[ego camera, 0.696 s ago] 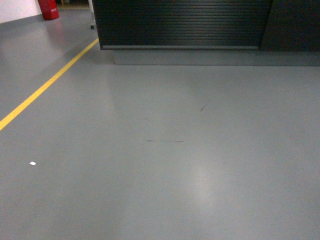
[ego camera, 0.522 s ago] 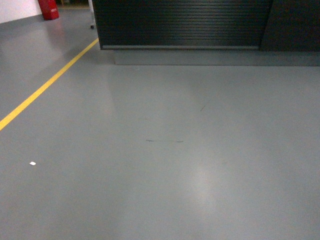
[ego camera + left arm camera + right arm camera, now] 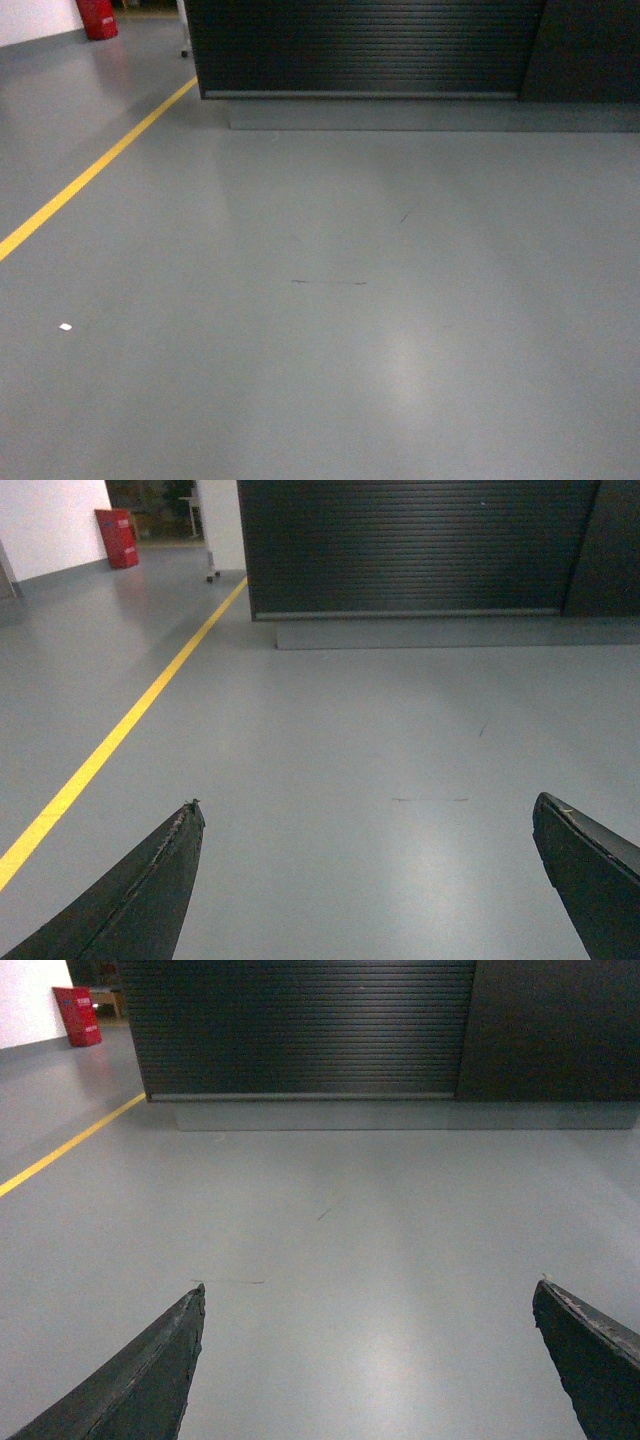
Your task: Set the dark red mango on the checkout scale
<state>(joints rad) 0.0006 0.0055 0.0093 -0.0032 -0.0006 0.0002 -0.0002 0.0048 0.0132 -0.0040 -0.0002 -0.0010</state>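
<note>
The checkout (image 3: 360, 50) shows only its ribbed black front, across the grey floor ahead; the same front appears in the left wrist view (image 3: 410, 545) and the right wrist view (image 3: 300, 1025). Its top, the scale and the dark red mango are out of view. My left gripper (image 3: 366, 810) is open over bare floor with nothing between its black fingers (image 3: 160, 880). My right gripper (image 3: 368, 1290) is open too, its fingers (image 3: 585, 1355) wide apart and holding nothing. Neither gripper shows in the head view.
A yellow floor line (image 3: 90, 170) runs diagonally on the left. A red cabinet (image 3: 97, 17) stands at the far left by a white wall. A small white scrap (image 3: 65, 327) lies on the floor. A plain black panel (image 3: 590, 50) adjoins the counter's right.
</note>
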